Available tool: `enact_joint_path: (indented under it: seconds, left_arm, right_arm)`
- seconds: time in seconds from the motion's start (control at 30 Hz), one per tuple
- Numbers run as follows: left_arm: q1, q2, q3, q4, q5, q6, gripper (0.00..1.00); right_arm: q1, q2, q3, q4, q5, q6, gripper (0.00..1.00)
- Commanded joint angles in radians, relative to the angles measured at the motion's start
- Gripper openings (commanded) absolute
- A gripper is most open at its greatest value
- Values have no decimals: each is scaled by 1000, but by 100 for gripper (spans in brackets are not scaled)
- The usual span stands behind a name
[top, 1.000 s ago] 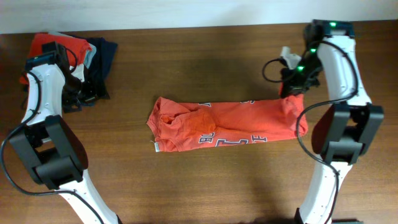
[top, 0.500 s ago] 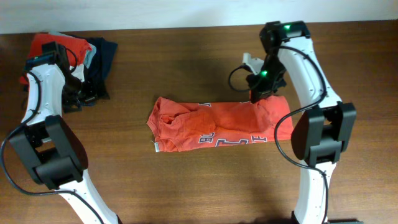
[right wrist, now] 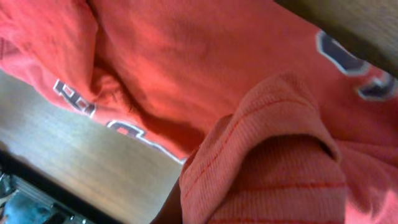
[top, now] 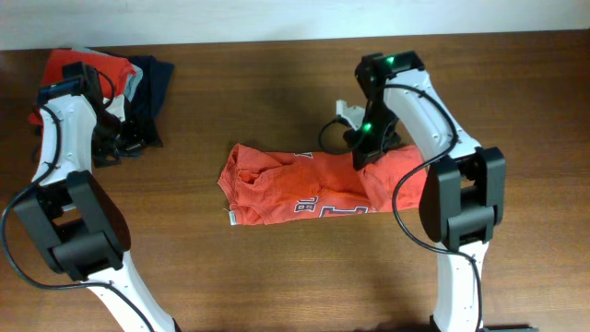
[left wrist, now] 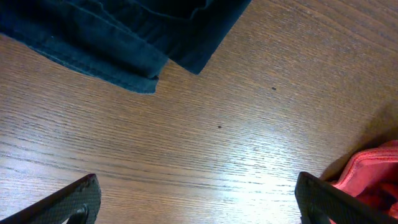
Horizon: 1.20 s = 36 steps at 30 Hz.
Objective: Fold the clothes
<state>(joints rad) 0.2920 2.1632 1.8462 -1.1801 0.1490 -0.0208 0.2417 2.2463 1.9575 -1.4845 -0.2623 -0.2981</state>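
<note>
An orange-red T-shirt [top: 286,184] with navy-and-white lettering lies stretched across the middle of the table. My right gripper [top: 366,154] is shut on the shirt's right end, which is lifted and doubled back over the rest. In the right wrist view that bunched ribbed cloth [right wrist: 273,162] covers the jaws, with the lettered shirt [right wrist: 186,56] below it. Another orange-red garment [top: 64,63] sits in the pile at the far left. My left gripper [top: 124,143] hovers by that pile, open, with bare wood between its fingers [left wrist: 78,199].
A dark navy garment [top: 152,78] and a pale grey one [top: 135,85] lie in the far-left pile. The navy hem [left wrist: 124,43] is at the top of the left wrist view, with an orange-red edge [left wrist: 373,177] at its lower right.
My right gripper has moved left along the table with the shirt's right end, so the shirt is shorter and doubled at that side. The left arm has stayed put.
</note>
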Motion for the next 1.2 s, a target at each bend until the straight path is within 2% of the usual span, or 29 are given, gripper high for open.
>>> enact_joint_path:
  seconds: [0.0, 0.13, 0.23, 0.27, 0.37, 0.4, 0.43, 0.67, 0.77, 0.93, 1.17]
  left_arm:
    - [1, -39, 17, 2, 0, -10, 100]
    - [1, -39, 17, 2, 0, -10, 99]
    - [1, -39, 17, 2, 0, -10, 99]
    - [1, -39, 17, 2, 0, -10, 99]
    - [1, -39, 17, 2, 0, -10, 99]
    - [1, -39, 17, 2, 0, -10, 100]
    - [1, -39, 17, 2, 0, -10, 99]
    - [1, -39, 17, 2, 0, -10, 100]
    - [1, -39, 17, 2, 0, -10, 100]
    - [1, -39, 17, 2, 0, -10, 99]
    - [1, -39, 17, 2, 0, -10, 99]
  right_arm:
    - [31, 1, -38, 45, -59, 4, 5]
    - [53, 1, -69, 98, -82, 8, 5]
    - [64, 1, -82, 131, -82, 27, 14]
    - [66, 1, -83, 137, -81, 27, 21]
    - [65, 1, -83, 166, -81, 34, 58]
    - [63, 1, -83, 175, -81, 43, 67]
    - [59, 1, -82, 183, -82, 46, 70]
    - [6, -7, -47, 137, -117, 45, 72]
    - [-35, -19, -35, 127, -201, 36, 72]
    - [-86, -28, -31, 104, -396, -59, 72]
    - [-54, -28, -31, 103, -404, -116, 72]
